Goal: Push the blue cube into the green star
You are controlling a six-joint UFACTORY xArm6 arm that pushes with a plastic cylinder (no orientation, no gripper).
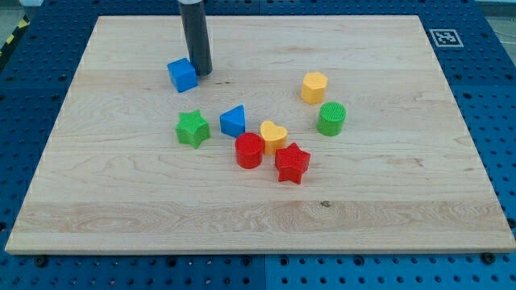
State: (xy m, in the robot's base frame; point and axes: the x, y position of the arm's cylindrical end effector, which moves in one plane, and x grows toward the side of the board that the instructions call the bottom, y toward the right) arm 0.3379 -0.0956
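The blue cube (182, 75) sits on the wooden board in the view's upper left. The green star (193, 128) lies below it, a short gap away and slightly to the right. My tip (202, 72) rests at the cube's right side, touching or nearly touching it. The dark rod rises from there out of the view's top.
A blue triangle (233, 121) lies just right of the green star. A yellow heart (273, 135), a red cylinder (249, 151) and a red star (292, 163) cluster near the middle. A yellow hexagon (314, 87) and a green cylinder (331, 118) stand further right.
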